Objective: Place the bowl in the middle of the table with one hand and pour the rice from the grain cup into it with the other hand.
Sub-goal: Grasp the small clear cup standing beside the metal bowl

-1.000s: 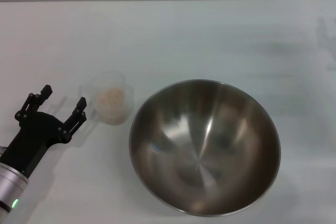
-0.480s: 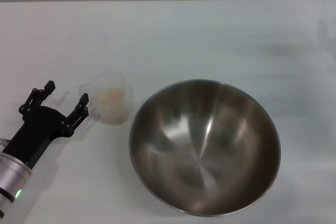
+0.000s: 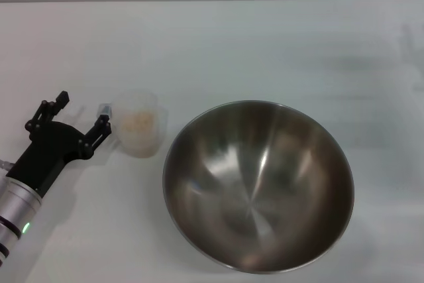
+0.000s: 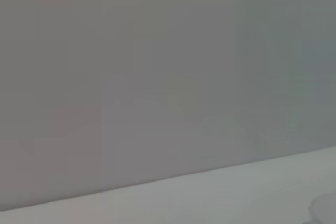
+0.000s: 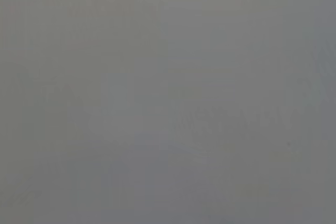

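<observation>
the black two-fingered left gripper [image 3: 82, 114] is spread open and empty, one fingertip just beside the small clear plastic grain cup [image 3: 138, 132]'s handle. the cup holds pale rice [image 3: 136, 122] and stands on the white table [image 3: 265, 44], left of the large stainless-steel bowl [image 3: 258, 187].

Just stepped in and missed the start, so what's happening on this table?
The left gripper is open and reaching for the grain cup, one fingertip right at the cup's small side handle, not yet closed on it. The cup stands upright on the table with the rice in it. Just beside it sits the bowl, empty, near the middle of the table. Nothing has been poured yet. The right gripper is out of view.
</observation>
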